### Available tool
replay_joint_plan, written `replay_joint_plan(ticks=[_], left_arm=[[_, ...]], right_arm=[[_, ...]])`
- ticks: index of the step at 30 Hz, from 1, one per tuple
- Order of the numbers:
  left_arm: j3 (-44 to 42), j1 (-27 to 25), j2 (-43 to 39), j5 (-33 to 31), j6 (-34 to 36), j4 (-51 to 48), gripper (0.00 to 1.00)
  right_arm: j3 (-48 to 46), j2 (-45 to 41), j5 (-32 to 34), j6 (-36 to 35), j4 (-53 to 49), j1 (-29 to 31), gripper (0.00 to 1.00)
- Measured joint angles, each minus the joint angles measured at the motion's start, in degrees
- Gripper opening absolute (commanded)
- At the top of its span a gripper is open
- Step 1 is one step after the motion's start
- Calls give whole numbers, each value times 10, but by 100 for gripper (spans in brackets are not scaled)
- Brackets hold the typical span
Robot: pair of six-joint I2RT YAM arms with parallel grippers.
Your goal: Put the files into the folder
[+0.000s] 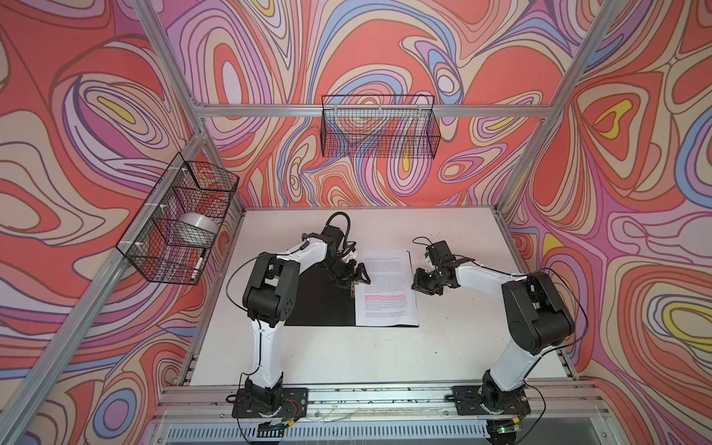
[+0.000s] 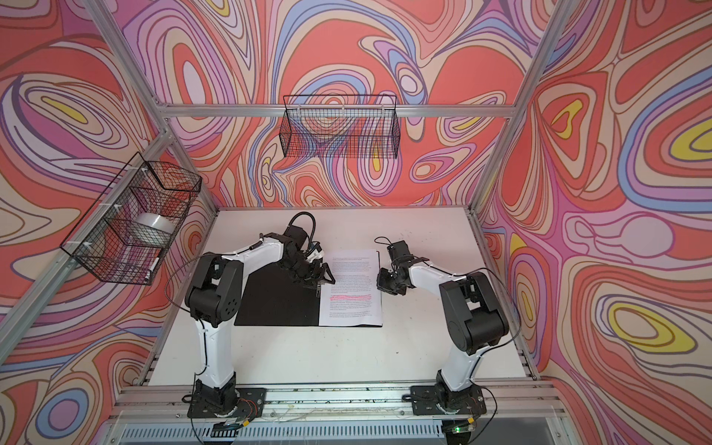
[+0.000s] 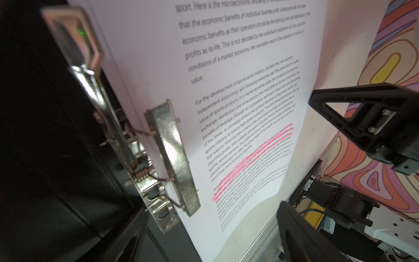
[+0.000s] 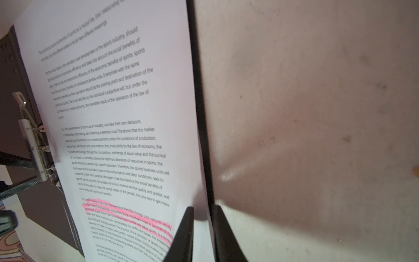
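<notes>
Your right gripper (image 4: pixel 204 207) straddles the folder's (image 1: pixel 319 300) right edge; whether it pinches, you can't tell. Left gripper (image 1: pixel 357 278) gapes by the spine clip (image 3: pixel 167 154). Files (image 1: pixel 385 285) fill the right half, long axis and first lines toward the bench's (image 1: pixel 385 354) far edge; bare bench rightward.

Printed on the files (image 3: pixel 226 102): "conditions of a market economy".
</notes>
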Motion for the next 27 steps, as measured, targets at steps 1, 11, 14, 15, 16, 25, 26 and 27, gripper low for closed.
replay_joint_plan(ticks=[1, 11, 14, 15, 16, 25, 26, 27], left_arm=[[0, 0, 0, 0, 0, 0, 89], [0, 0, 0, 0, 0, 0, 89], [0, 0, 0, 1, 0, 0, 89], [0, 0, 0, 1, 0, 0, 89], [0, 0, 0, 1, 0, 0, 89], [1, 0, 0, 3, 1, -3, 89], [3, 0, 0, 3, 2, -5, 89], [4, 0, 0, 2, 3, -8, 89]], right_arm=[[0, 0, 0, 0, 1, 1, 15], [0, 0, -3, 0, 6, 5, 10], [0, 0, -3, 0, 6, 6, 10], [0, 0, -3, 0, 6, 7, 12], [0, 0, -3, 0, 5, 7, 13], [0, 4, 10, 1, -5, 9, 21], [0, -4, 14, 2, -10, 9, 21], [0, -11, 16, 2, -13, 9, 21]])
